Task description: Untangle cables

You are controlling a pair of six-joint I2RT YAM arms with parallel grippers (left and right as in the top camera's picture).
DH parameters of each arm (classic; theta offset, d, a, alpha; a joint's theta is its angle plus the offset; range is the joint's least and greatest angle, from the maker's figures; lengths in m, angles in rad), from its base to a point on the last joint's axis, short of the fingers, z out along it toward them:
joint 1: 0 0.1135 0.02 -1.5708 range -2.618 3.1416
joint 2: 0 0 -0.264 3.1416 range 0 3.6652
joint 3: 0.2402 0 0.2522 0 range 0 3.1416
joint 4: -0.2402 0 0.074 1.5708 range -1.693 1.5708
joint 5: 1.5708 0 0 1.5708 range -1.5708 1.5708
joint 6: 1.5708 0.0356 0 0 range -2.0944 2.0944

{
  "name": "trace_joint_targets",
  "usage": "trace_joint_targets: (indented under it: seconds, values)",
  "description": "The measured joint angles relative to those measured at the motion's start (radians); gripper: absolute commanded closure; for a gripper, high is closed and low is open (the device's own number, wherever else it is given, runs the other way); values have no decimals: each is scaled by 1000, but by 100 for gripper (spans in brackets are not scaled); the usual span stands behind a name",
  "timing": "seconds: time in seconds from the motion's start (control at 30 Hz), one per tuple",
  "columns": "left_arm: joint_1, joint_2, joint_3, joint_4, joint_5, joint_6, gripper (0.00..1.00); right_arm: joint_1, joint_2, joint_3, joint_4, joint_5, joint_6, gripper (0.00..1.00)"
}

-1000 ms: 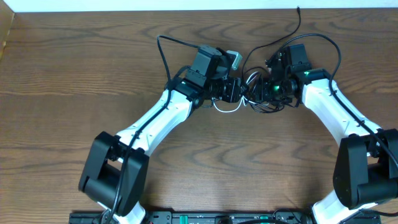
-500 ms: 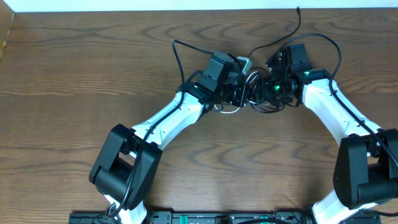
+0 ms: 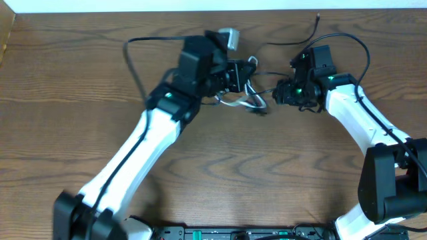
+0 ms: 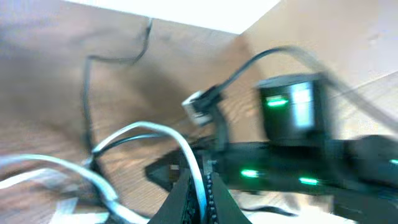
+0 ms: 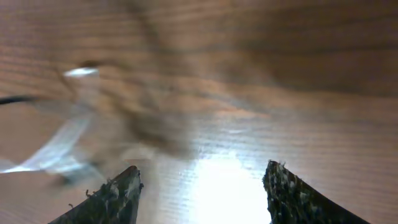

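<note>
Cables [image 3: 248,102] hang bunched above the table [image 3: 67,133]; my left gripper [image 4: 194,198] pinches the white cable [image 4: 155,127]; my right gripper [image 5: 204,167] hangs spread, empty; best drawn slowly, easing the white loop clear of the black cable [image 4: 86,93].

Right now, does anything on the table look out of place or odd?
Only the cables: the white cable spreads in messy loops from the left gripper, which is shut on it, and the black cable crosses it. Nothing looks spilled or damaged.
</note>
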Motion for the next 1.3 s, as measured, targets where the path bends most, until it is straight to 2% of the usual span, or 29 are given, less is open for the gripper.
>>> trace_joint_targets:
  seconds: [0.3, 0.53, 0.8, 1.0, 1.3]
  values:
    - [0, -71, 0, -47, -34, -26, 93, -17, 0, 0, 148, -195, -45, 36]
    - [0, -70, 0, -76, -97, -37, 93, -32, -14, 15, 138, -345, -93, 31]
    - [0, -70, 0, -77, -140, -40, 92, -67, -116, 32, 140, -409, -111, 35]
    - [0, -69, 0, -103, -170, -40, 93, -67, -132, 35, 122, -408, -31, 40]
    - [0, -52, 0, -108, -172, -40, 93, -62, -132, 35, -44, -373, 89, 35]
